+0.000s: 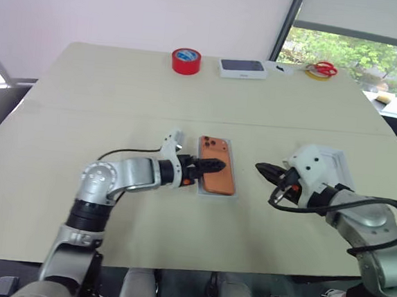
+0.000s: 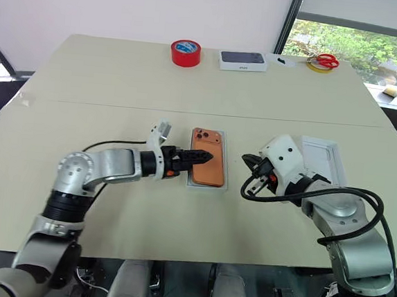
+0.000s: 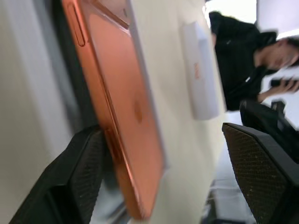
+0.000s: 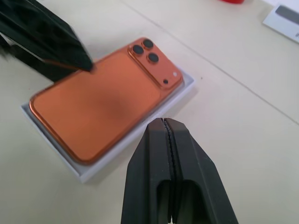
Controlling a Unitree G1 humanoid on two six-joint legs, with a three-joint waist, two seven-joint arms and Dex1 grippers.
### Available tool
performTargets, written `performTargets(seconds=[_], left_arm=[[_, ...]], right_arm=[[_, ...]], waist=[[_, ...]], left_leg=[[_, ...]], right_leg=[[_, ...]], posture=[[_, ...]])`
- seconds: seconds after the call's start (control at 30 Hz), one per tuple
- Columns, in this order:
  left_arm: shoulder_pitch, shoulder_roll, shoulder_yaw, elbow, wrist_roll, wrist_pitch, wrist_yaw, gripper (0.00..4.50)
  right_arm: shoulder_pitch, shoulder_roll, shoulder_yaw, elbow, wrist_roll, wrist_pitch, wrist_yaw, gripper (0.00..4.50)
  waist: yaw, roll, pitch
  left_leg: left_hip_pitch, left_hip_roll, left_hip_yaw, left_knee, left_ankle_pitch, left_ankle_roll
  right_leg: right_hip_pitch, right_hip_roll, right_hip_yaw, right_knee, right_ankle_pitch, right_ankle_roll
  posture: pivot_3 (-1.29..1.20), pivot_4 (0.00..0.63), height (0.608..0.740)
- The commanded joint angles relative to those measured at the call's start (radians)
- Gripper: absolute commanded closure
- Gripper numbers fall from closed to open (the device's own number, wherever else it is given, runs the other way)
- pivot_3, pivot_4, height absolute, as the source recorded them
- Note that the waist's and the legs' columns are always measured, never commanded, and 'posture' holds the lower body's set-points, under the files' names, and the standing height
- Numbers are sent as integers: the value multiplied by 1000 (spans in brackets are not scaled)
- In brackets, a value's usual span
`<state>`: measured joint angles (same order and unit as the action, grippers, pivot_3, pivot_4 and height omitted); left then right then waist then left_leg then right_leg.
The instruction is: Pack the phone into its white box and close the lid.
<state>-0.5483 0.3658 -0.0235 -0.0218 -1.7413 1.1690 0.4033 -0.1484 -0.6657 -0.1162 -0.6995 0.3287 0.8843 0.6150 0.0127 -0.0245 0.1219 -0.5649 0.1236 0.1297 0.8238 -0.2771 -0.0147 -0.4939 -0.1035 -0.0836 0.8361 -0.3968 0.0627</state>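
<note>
The phone (image 1: 218, 166) lies back-up in the white box (image 1: 232, 194) at the middle of the bench (image 1: 119, 100), a thin white rim showing around its copper body. Its long axis runs from the lower part of the frame toward the top in the head views, tilted only a little, with the camera cluster at the upper end, pointing away toward the far edge of the bench.

The left gripper (image 1: 209, 167) reaches in from the left, its black fingers spread apart at the phone's left edge; in the left wrist view one finger (image 3: 70, 182) sits beside the phone's side and the other (image 3: 266, 172) stands well apart on the far side, so nothing is clamped. The right wrist view adds what the head views do not: the three dark lenses and the white rim of the box seen close, with one left finger resting over the phone's long edge. The right gripper (image 4: 168, 172) is pressed together, empty, hovering just right of the box.

The lid (image 2: 321, 158) lies at centre right, partly behind the right arm. At the top of the frame sit a red tape roll (image 1: 186, 60), a dark-blue-topped white box (image 1: 242, 68) and red-handled scissors (image 1: 322, 68). The left wrist view also catches a person in black (image 3: 243, 56) beyond the bench.
</note>
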Motion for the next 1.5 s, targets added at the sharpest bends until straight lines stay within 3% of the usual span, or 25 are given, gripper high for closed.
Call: performTargets(seconds=[0.03, 0.2, 0.23, 0.3, 0.33, 0.5, 0.53, 0.87, 1.17, 1.5], left_arm=[[-40, 90, 21, -60, 2, 55, -101, 343], [-83, 251, 27, -112, 167, 86, -302, 343], [-88, 278, -10, -130, 287, 43, -340, 576], [-96, 323, -101, -168, 497, -32, -429, 1177], [-98, 341, -145, -185, 584, -62, -478, 1695], [-135, 259, -283, -116, 823, -104, -573, 4288], [-140, 241, -302, -110, 858, -107, -596, 4456], [-167, 111, -373, -88, 1025, -82, -794, 4456], [-223, -49, -398, -15, 1115, -78, -919, 4456], [-324, -276, -393, 225, 1238, -144, -974, 4456]], right_arm=[[-20, -29, 19, 8, -26, -15, -23, 4500], [-61, -54, 86, 74, -80, 16, -70, 4500], [-81, -50, 98, 93, -88, 37, -88, 4500], [-116, -40, 126, 123, -101, 70, -112, 4500], [-132, -36, 140, 134, -106, 82, -119, 4500], [-230, 4, 269, 219, -178, 111, -175, 4500], [-247, 17, 288, 233, -190, 122, -189, 4500], [-284, 93, 406, 264, -226, 139, -201, 4500], [-209, -21, 286, 147, -189, 194, -127, 4500], [-18, -157, 129, 70, -169, 206, -79, 4500]], waist=[[1, 0, 0], [3, 0, 1], [3, 0, 1], [2, 1, 2], [1, 1, 2], [3, 2, 3], [2, 2, 3], [1, 3, 3], [12, 3, 3], [27, 4, 3]], left_leg=[[0, 0, 0, 0, 0, 0], [0, 0, 1, 1, 0, 0], [0, 0, 1, 1, 0, 0], [0, -1, 2, 1, 0, 0], [0, -1, 2, 1, 0, 0], [0, 0, 3, 0, 0, 0], [0, 0, 3, 0, 0, 0], [0, 0, 3, 0, 1, -1], [0, -1, 3, 1, 0, 0], [0, -1, 2, 1, 0, 3]], right_leg=[[0, 0, 0, 0, 0, 0], [0, -1, 0, -1, 0, 0], [0, -1, 0, -1, 0, 0], [0, -1, 0, -2, 0, 0], [0, -1, 0, -2, 0, 0], [0, -1, 0, -2, 0, 0], [0, -1, 0, -2, 0, 0], [0, 0, 0, -2, 0, 0], [2, -1, 0, -3, 0, 0], [4, -1, 0, -5, 0, 0]], posture=[[0, 150, 637], [0, 150, 637], [0, 150, 637], [0, 150, 637], [0, 150, 637], [0, 150, 637], [0, 150, 637], [0, 150, 637], [0, 150, 637], [0, 150, 637]])
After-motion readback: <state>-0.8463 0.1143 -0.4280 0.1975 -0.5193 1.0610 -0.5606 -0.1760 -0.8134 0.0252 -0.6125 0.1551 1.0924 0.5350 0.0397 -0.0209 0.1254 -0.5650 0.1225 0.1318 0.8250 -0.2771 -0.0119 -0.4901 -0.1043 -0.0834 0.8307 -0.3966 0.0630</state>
